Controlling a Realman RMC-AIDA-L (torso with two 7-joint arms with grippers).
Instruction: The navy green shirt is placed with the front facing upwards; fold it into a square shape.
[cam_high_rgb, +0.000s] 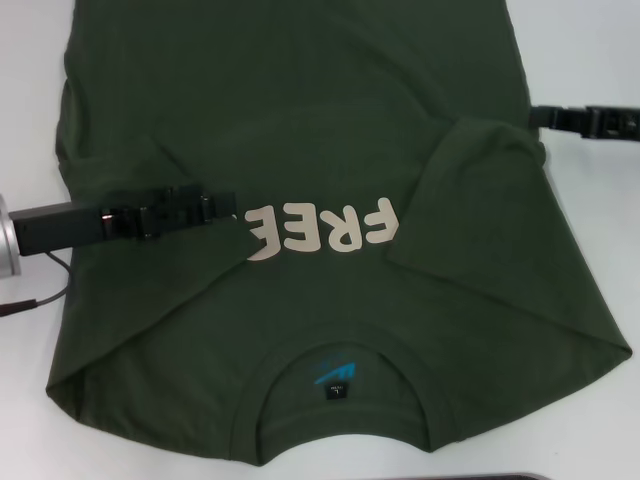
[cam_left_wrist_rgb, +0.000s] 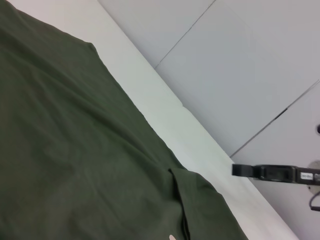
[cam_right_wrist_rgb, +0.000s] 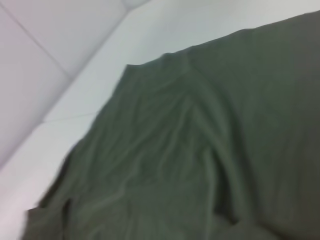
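Observation:
The navy green shirt (cam_high_rgb: 320, 120) lies flat on the white table, front up, its collar (cam_high_rgb: 340, 350) nearest me. Both sleeves are folded inward over the chest. The left flap (cam_high_rgb: 130, 260) hides the end of the pale letters "FREE" (cam_high_rgb: 330, 228). The right sleeve flap (cam_high_rgb: 470, 200) lies beside the letters. My left gripper (cam_high_rgb: 228, 208) reaches over the left flap, its tip close to the letters. My right gripper (cam_high_rgb: 540, 116) is off the shirt, just beyond its right edge, above bare table. It also shows in the left wrist view (cam_left_wrist_rgb: 237, 170).
The white table (cam_high_rgb: 600, 250) shows on both sides of the shirt. A thin cable (cam_high_rgb: 40, 295) runs from my left arm beside the shirt's left edge. A dark edge (cam_high_rgb: 500, 476) shows at the near border. Grey floor (cam_left_wrist_rgb: 240, 60) lies past the far table edge.

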